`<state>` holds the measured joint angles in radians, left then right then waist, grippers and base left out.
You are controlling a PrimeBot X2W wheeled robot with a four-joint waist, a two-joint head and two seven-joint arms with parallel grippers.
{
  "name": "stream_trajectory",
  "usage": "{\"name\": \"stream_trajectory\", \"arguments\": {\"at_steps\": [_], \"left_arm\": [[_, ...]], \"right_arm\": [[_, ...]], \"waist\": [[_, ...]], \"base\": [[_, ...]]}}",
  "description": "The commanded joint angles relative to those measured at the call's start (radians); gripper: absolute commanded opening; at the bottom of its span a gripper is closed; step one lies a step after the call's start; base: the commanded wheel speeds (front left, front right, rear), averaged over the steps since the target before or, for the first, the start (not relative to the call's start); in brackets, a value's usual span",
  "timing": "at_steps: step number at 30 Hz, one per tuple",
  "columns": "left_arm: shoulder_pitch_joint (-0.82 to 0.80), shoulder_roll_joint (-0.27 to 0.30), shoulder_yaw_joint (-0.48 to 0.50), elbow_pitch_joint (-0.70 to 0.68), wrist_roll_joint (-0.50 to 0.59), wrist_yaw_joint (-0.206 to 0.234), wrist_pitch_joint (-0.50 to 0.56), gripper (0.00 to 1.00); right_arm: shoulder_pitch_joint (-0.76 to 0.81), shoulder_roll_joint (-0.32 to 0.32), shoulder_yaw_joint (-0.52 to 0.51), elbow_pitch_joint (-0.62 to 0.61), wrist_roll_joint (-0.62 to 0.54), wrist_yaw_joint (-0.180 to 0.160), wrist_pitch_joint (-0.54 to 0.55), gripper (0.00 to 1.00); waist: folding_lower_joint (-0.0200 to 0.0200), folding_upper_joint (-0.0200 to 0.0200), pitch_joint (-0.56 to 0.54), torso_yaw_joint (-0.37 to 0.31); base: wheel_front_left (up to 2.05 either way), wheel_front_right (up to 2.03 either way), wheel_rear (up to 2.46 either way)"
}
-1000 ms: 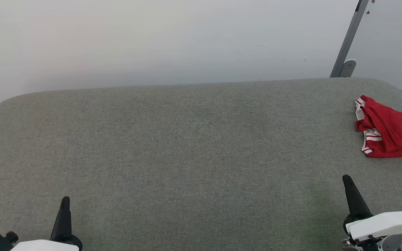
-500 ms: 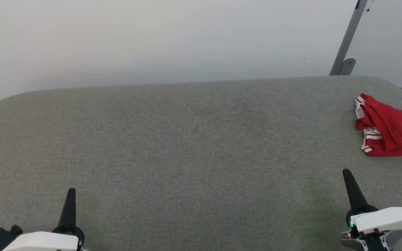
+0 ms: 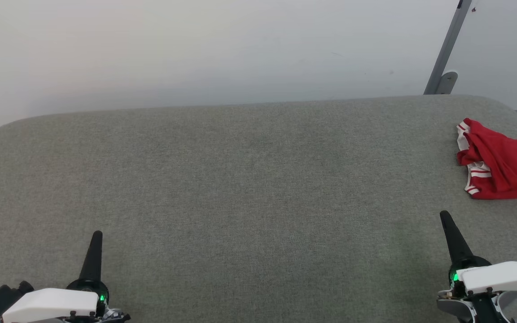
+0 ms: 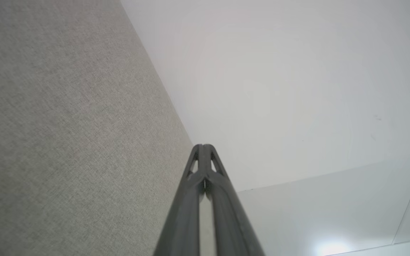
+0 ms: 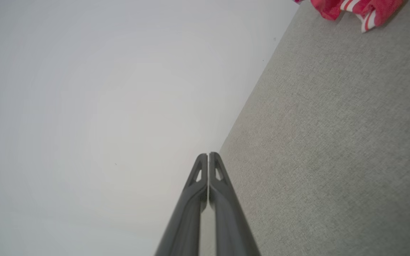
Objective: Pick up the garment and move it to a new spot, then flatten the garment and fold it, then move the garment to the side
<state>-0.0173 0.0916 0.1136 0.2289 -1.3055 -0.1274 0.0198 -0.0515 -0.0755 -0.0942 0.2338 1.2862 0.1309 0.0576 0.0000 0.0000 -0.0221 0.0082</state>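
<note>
Red shirt (image 3: 503,163) with white striped trim lay crumpled at the far right edge of the grey fabric surface (image 3: 258,202), partly cut off by the frame, well apart from the left gripper (image 3: 98,234) and right gripper (image 3: 444,215), each near-side, fingers pressed together, holding nothing.

The garment (image 3: 503,163), crumpled by the tabletop's (image 3: 249,179) far right corner, runs off the head view's right edge, so its full shape cannot be told. The right wrist view crops it at the top. The tabletop's near edge lies out of frame. The left claw (image 3: 97,235) and right claw (image 3: 444,217) are cut off behind their wrists by the bottom edge, and a grey post (image 3: 449,45) is cut by the top.
</note>
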Motion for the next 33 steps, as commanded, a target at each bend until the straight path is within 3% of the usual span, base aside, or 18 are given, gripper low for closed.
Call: {"name": "stream_trajectory", "arguments": {"at_steps": [1,33], "left_arm": [[-0.023,-0.001,0.003,-0.003,-0.022,-0.004,0.009,0.00],[-0.079,-0.031,0.002,0.011,-0.234,-0.005,0.074,0.00]], "right_arm": [[-0.019,0.001,-0.002,-0.003,0.024,0.000,0.006,0.00],[-0.049,0.021,-0.017,0.009,0.245,0.000,0.044,0.00]], "waist": [[0.0000,0.0000,0.001,0.000],[0.0000,0.0000,0.017,-0.006]], "base": [[0.00,0.00,0.00],[0.00,0.00,0.00]]}}
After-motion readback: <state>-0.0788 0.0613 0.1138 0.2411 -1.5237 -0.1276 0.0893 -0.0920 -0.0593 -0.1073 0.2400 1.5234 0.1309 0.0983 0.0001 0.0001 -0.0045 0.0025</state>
